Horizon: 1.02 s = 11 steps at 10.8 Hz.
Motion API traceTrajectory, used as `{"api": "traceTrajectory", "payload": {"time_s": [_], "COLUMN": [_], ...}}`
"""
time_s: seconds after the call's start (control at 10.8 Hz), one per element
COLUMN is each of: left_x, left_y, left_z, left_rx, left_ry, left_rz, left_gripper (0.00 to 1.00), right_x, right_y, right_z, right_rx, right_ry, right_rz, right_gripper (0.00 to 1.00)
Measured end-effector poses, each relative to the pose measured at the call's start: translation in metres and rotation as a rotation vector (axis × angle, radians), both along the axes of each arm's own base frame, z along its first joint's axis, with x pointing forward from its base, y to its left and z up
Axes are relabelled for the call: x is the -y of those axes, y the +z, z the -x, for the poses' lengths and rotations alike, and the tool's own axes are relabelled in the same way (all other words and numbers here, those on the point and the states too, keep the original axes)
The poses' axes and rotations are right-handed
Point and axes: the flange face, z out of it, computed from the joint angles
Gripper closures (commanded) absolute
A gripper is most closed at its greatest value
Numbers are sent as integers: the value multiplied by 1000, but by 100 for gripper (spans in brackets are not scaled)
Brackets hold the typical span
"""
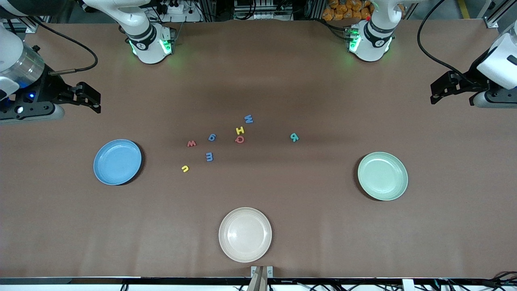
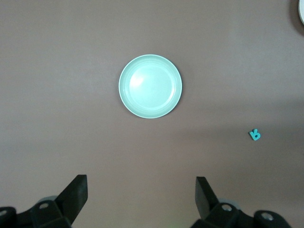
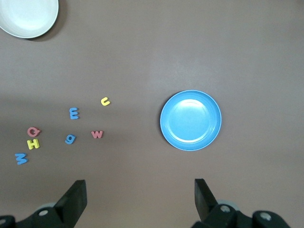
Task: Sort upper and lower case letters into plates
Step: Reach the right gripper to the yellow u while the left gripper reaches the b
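Observation:
Several small foam letters lie mid-table: blue M (image 1: 249, 119), yellow H (image 1: 240, 130), red Q (image 1: 239, 139), blue g (image 1: 212, 137), red w (image 1: 191, 143), blue E (image 1: 209, 156) and yellow c (image 1: 185, 168). A teal R (image 1: 294, 137) lies apart, toward the left arm's end. The sky blue plate (image 1: 117, 162) and the mint green plate (image 1: 382, 176) hold nothing. My right gripper (image 1: 98, 102) hovers open at the right arm's end, looking down on the blue plate (image 3: 190, 120). My left gripper (image 1: 433, 93) hovers open at the left arm's end, over the green plate (image 2: 150, 86).
A cream-white plate (image 1: 245, 234) with nothing in it sits near the table's front edge, nearer the front camera than the letters. Both arm bases stand along the table's back edge. Bare brown tabletop (image 1: 282, 190) lies between the plates.

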Motion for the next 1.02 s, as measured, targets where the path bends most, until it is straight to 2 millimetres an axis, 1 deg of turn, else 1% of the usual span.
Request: {"api": "traceTrajectory", "payload": {"time_s": [0.37, 0.46, 0.65, 0.74, 0.83, 0.93, 1.02], "left_x": [1, 2, 8, 21, 40, 62, 84], "left_y": [-4, -8, -24, -40, -63, -89, -120], "left_z": [0, -1, -9, -16, -21, -24, -24], "left_rx": [-16, -23, -47, -56, -57, -50, -57], "left_ry": [-2, -4, -15, -45, -82, -118, -133], "left_rz": [-1, -2, 13, 19, 24, 31, 36], "left_gripper": [0, 0, 0, 0, 0, 0, 0], "right_x": [0, 0, 0, -1, -1, -2, -5], "right_y": [1, 0, -2, -9, -19, -33, -51], "right_z": [0, 1, 0, -3, -7, -12, -19], "right_rx": [-1, -3, -9, -21, -39, -63, -93], "right_ry": [0, 1, 1, 1, 1, 2, 4], "right_rz": [0, 0, 1, 2, 2, 2, 2], "right_gripper": [0, 0, 0, 0, 0, 0, 0]}}
